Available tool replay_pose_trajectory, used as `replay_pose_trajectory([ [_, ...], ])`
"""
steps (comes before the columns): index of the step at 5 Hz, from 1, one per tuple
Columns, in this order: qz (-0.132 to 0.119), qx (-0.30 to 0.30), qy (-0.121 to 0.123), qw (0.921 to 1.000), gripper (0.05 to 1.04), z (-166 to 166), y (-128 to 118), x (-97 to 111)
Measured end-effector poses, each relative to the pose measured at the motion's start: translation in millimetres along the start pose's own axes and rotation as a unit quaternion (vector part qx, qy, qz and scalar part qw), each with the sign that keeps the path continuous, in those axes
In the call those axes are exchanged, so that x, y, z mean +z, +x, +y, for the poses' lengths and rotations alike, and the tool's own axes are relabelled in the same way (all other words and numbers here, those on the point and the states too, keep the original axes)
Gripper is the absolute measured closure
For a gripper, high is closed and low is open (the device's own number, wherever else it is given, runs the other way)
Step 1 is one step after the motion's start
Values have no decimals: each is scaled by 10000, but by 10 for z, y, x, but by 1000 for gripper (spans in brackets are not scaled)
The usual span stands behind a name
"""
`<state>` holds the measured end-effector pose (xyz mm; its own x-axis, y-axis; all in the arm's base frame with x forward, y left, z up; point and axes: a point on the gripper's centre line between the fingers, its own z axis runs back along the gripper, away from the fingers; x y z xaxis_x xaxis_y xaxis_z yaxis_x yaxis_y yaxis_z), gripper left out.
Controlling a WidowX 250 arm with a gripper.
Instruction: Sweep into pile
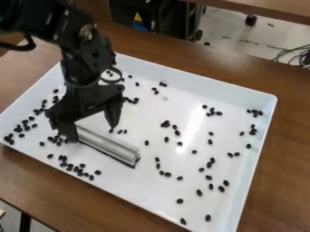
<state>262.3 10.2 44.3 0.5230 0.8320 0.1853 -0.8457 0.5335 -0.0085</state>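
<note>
The sweep looks to be at an early or middle stage. Small dark pieces point(166, 123) lie over most of the white tray point(151, 203), which rests on the desk point(290, 149), and no single pile gathers them. The densest groups are towards the tray's left side: one cluster by its left corner, spilling up along the left edge, and a ragged row beside the near edge, just below the metal bar point(109, 146). These could be the start of a pile, though they are loose, and a further little group sits at the bar's left end.

Much more remains on the other side. Small knots and single pieces are spread through the middle, near the far edge, by the far right corner and down along the right edge, with a few strays close to the near edge towards the right. By this measure, the greater part of the gathering is left to do.

The bar, which seems to be the sweeping tool, lies on the tray left of the middle, slanting roughly along the near edge. The claw point(92, 132) is low over its left end and open, the fingers spread well apart; whether one touches the bar cannot be told. A firm hold on the bar would be needed before the outlying pieces on the right could be pushed together with the rest.
</note>
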Motion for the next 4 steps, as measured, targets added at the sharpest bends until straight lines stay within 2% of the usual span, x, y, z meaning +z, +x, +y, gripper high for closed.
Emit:
replay_pose_trajectory([
  [1, 96, 363, -24, 9993, 84, 37, 4, -30],
  [2, 317, 665, -160, 9972, 84, 7, 11, -125],
  [3, 337, 747, -191, 9965, 84, -88, 46, -223],
  [4, 589, 989, -122, 9933, 84, -112, -28, -311],
])
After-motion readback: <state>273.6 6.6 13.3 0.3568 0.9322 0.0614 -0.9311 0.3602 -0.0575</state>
